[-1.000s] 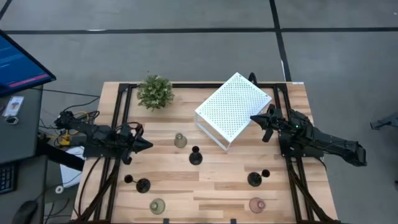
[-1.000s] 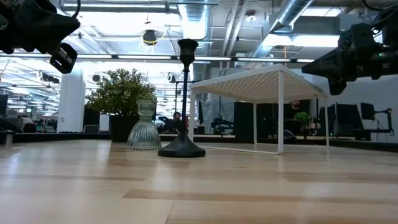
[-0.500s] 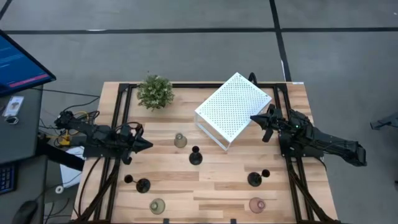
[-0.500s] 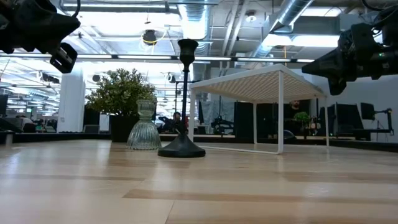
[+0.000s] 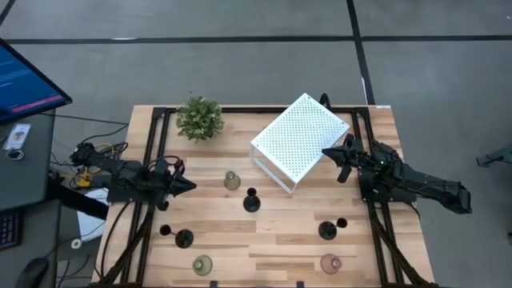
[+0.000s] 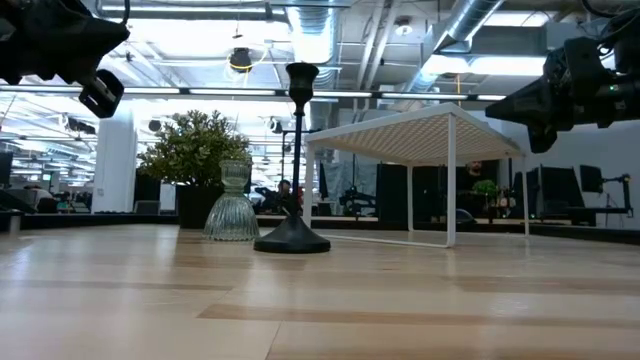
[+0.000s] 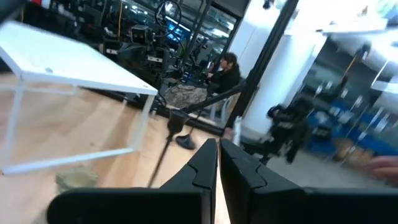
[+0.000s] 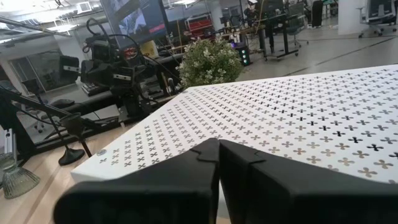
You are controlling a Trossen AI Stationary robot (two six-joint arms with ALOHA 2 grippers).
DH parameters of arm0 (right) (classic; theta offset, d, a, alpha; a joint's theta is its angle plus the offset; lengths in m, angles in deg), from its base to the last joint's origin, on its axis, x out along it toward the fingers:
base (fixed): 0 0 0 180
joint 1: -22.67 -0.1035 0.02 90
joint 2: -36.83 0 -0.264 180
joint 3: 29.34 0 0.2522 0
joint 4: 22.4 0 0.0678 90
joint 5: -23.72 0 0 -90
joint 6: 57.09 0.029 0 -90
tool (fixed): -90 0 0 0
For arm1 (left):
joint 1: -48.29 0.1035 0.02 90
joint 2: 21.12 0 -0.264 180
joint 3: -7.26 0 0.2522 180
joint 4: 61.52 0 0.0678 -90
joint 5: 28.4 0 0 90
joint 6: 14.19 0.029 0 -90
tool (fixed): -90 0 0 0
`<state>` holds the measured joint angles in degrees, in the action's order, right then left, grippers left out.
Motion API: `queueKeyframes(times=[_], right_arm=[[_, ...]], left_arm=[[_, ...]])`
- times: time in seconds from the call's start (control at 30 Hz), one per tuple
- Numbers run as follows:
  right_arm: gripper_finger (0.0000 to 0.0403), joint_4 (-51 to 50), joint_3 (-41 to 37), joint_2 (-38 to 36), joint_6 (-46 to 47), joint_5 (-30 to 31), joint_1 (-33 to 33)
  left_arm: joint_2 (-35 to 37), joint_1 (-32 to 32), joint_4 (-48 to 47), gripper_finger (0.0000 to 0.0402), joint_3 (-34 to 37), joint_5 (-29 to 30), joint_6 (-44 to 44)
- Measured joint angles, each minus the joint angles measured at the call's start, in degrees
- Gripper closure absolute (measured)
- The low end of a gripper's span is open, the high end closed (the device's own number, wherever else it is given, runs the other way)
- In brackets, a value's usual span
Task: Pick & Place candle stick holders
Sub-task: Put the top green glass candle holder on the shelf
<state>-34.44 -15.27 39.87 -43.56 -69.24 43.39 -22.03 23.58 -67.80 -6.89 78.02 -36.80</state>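
No change over the last second: both arms hold still, so no pick has begun. Left end effector (image 5: 190, 186) closed and empty at 9 o'clock; right end effector (image 5: 326, 152) closed and empty at 3 o'clock, over the white perforated box (image 5: 300, 141). All six candle stick holders (image 5: 251, 202) stand on the counter (image 5: 272, 232), from centre to 6 o'clock. Potted plant (image 5: 199, 117) at 11 o'clock is clear of them; the box probably crowds right-arm reaches.

Wooden tabletop (image 5: 272, 232), light planks. White perforated box (image 5: 300, 140) at back, right of centre, set askew, standing on thin legs. Green potted plant (image 5: 199, 118) at back left corner. Monitor (image 5: 24, 84) on desk beyond the left edge. Grey floor (image 5: 240, 64) behind.
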Motion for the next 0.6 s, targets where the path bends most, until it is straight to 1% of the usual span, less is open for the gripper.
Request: queueKeyframes(times=[0.1, 0.4, 0.6], right_arm=[[0.0403, 0.0, 0.0, 0.0, 0.0, 0.0, 0.0], [0.0403, 0.0, 0.0, 0.0, 0.0, 0.0, 0.0], [0.0403, 0.0, 0.0, 0.0, 0.0, 0.0, 0.0]], left_arm=[[0.0, 0.0, 0.1, 0.0385, 0.0, 0.0, -3.2], [0.0, 0.0, 1.2, 0.0385, 0.0, 0.1, -3.4], [0.0, 0.0, 6.2, 0.0385, 0.0, 4.8, -3.4]])
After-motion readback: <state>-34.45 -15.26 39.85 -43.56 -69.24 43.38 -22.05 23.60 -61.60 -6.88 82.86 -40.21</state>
